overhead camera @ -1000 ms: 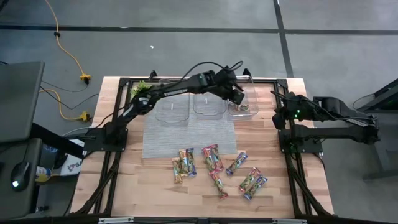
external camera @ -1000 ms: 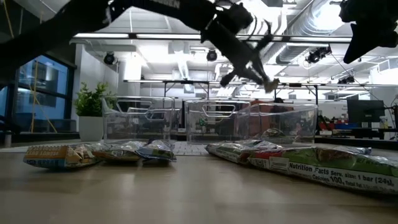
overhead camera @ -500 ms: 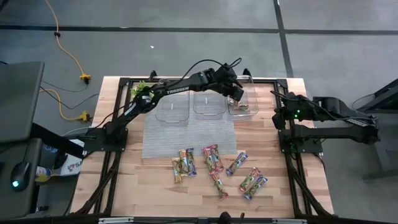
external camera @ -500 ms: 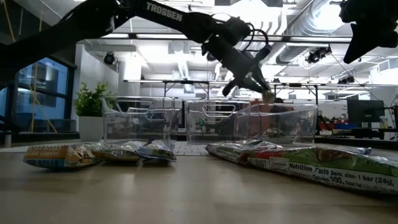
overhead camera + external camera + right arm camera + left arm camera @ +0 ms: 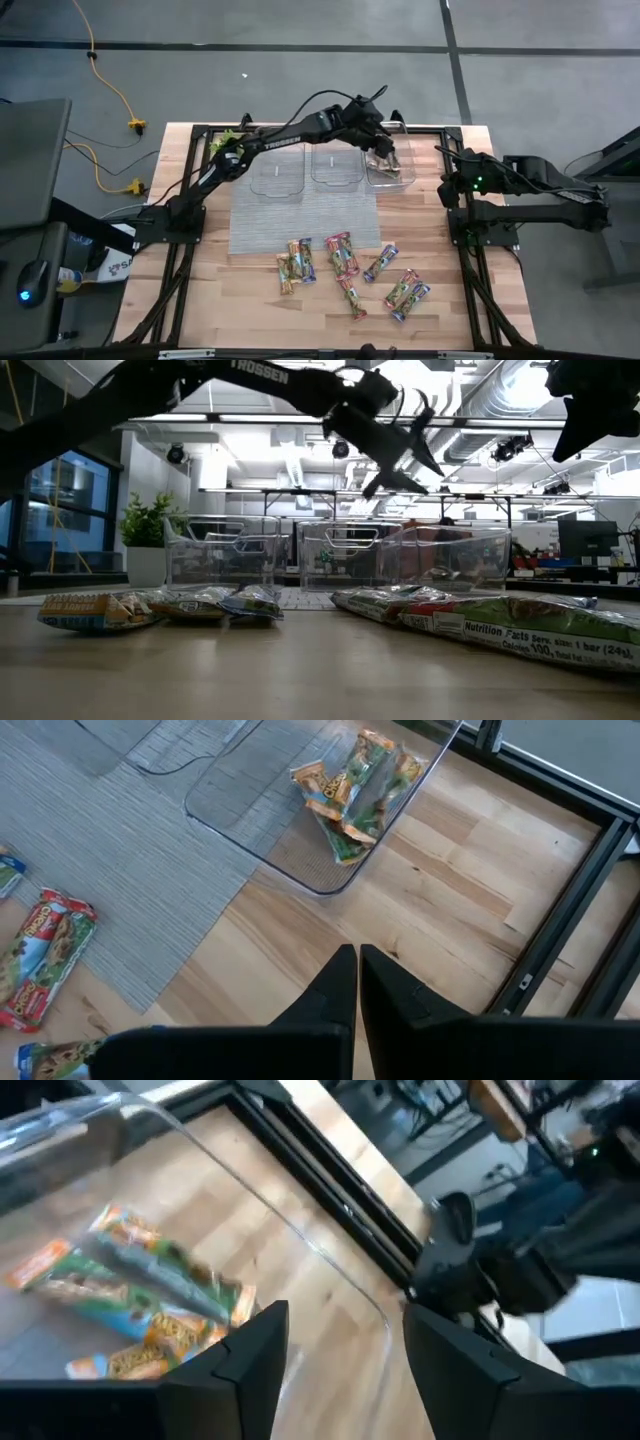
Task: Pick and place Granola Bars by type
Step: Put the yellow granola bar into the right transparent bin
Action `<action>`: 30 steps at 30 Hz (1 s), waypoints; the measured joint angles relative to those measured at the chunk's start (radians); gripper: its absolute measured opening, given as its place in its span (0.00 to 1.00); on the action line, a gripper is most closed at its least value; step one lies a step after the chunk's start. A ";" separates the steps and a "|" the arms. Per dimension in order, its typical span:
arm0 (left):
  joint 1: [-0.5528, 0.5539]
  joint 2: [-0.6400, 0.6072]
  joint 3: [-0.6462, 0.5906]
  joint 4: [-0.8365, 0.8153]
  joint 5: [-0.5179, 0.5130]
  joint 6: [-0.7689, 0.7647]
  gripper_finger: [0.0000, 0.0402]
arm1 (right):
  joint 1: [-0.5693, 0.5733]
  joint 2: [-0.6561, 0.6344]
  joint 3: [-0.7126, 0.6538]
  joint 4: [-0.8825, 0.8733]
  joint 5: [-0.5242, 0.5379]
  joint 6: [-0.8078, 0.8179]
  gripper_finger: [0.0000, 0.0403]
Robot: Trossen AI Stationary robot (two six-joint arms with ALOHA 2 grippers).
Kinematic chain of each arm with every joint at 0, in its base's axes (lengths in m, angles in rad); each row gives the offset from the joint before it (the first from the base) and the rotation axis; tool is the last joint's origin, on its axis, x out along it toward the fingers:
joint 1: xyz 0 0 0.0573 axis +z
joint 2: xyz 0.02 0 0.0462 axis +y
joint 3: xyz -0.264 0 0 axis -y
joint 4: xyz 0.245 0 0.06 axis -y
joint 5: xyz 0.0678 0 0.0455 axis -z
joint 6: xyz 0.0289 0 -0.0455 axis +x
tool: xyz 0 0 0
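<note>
My left gripper [image 5: 386, 152] hangs open above the right-hand clear tub [image 5: 404, 178] at the table's far side; the left wrist view shows nothing between its fingers [image 5: 340, 1355]. In that tub lie green-tan Granola Bars [image 5: 140, 1305] [image 5: 352, 788], piled on its floor. Several more bars [image 5: 342, 256], red-pink, green-tan and blue-purple, lie flat on the wood in front of the grey mat [image 5: 300, 215]. My right gripper [image 5: 357, 975] is shut and waits above the table's right side.
Two more clear tubs [image 5: 277, 172] [image 5: 335, 165] stand left of the filled one, along the mat's far edge. A small green plant [image 5: 228, 142] sits at the far left corner. A black frame [image 5: 450, 205] borders the table. Bare wood lies right of the tubs.
My left gripper has moved a little toward the far right over the right-hand tub, tipped, and opened, letting go of a green-tan bar. The bar has dropped out of the fingers and no longer shows at their tips.
</note>
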 joint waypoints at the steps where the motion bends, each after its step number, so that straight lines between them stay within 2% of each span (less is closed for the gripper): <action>1: 0.000 -0.015 0.000 -0.009 0.011 0.002 0.48 | 0.000 0.000 0.000 0.000 -0.001 0.003 0.00; 4: -0.002 -0.079 0.000 -0.141 0.038 0.016 0.48 | 0.000 0.000 0.000 0.000 -0.003 0.002 0.00; 6: -0.016 -0.128 0.000 -0.289 0.015 0.051 0.48 | 0.000 0.000 0.000 0.000 -0.004 0.001 0.00; 8: -0.047 -0.178 0.001 -0.473 -0.067 0.093 0.48 | 0.000 0.000 0.000 0.000 -0.004 -0.005 0.00; 11: -0.118 -0.236 0.001 -0.755 -0.251 0.105 0.48 | 0.000 0.000 0.000 0.000 -0.003 -0.016 0.00; 15: -0.244 -0.292 0.001 -1.055 -0.466 -0.040 0.48 | 0.000 0.000 0.000 0.000 -0.003 -0.019 0.00; 18: -0.358 -0.340 -0.052 -1.031 -0.560 -0.164 0.48 | 0.000 0.000 0.000 0.000 -0.003 -0.019 0.00; 23: -0.479 -0.358 -0.145 -1.062 -0.575 -0.415 0.48 | 0.000 0.000 0.000 0.000 -0.014 -0.016 0.00; 27: -0.532 -0.356 -0.265 -1.032 -0.523 -0.514 0.48 | 0.000 0.000 0.000 0.000 -0.036 -0.012 0.00; 30: -0.572 -0.357 -0.406 -1.035 -0.483 -0.603 0.48 | 0.000 0.000 0.000 0.000 -0.045 0.008 0.00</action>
